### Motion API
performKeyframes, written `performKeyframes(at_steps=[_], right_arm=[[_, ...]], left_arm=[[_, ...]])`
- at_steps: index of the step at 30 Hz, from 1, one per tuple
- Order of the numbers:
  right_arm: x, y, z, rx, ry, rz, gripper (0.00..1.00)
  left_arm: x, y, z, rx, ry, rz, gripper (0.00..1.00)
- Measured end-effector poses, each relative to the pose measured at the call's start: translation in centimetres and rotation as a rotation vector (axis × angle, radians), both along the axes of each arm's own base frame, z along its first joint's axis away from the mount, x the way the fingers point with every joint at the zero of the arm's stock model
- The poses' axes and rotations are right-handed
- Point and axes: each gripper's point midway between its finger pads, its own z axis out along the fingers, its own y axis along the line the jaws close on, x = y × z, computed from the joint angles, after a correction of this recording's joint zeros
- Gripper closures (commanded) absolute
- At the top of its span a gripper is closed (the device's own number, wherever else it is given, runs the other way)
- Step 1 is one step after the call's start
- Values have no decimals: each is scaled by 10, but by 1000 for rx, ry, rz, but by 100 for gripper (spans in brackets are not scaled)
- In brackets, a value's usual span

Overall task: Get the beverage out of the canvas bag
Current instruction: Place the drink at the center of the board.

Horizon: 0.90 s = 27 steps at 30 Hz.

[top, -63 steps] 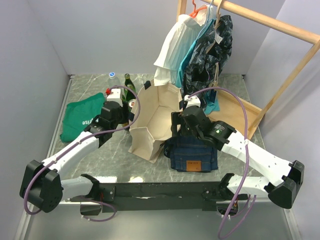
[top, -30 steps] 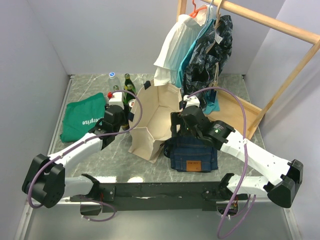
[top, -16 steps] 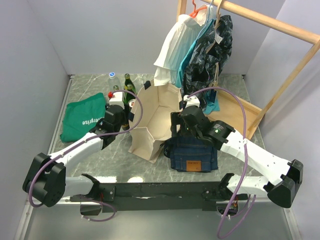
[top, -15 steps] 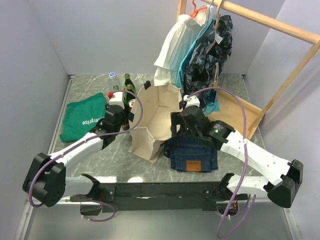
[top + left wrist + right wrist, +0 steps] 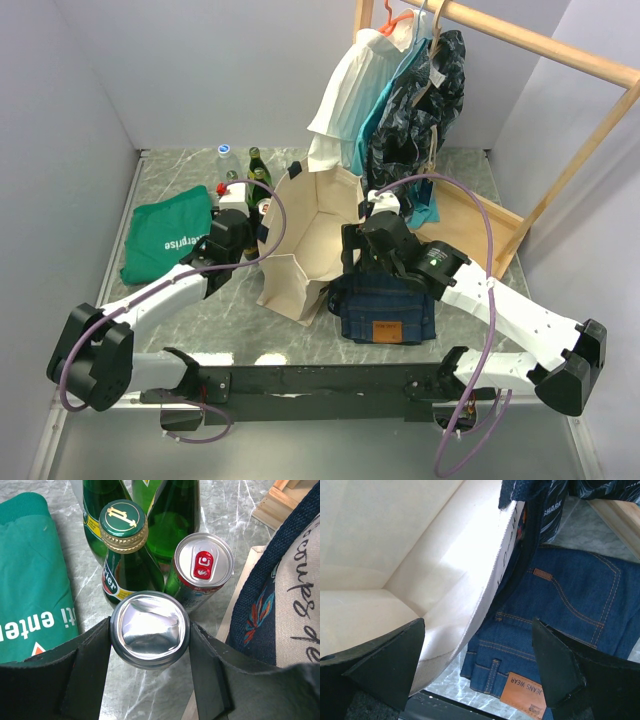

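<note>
Can pinched by L hand | R hand spread astride canvas bag wall

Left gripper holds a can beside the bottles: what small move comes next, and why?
Probably open the left gripper to release the silver can: it is outside the canvas bag, clamped between the fingers beside the green bottle and red-tabbed can. Contact with the table is unclear.

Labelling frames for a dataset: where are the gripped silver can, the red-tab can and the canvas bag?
silver can (image 5: 149, 629), left wrist view, dented top face.
red-tab can (image 5: 204, 561), left wrist view, lid.
canvas bag (image 5: 395, 540), right wrist view, inner wall.
</note>
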Motion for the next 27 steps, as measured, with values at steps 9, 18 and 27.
performKeyframes(at_steps=[9,18,27], right_arm=[[0,0,0,-2,1,0,7],[2,2,7,10,-9,2,7],[1,3,12,20,-12,9,8]], left_arm=[[0,0,0,-2,1,0,43],[3,-5,1,-10,19,-8,26],[4,-9,8,-36,19,-11,11]])
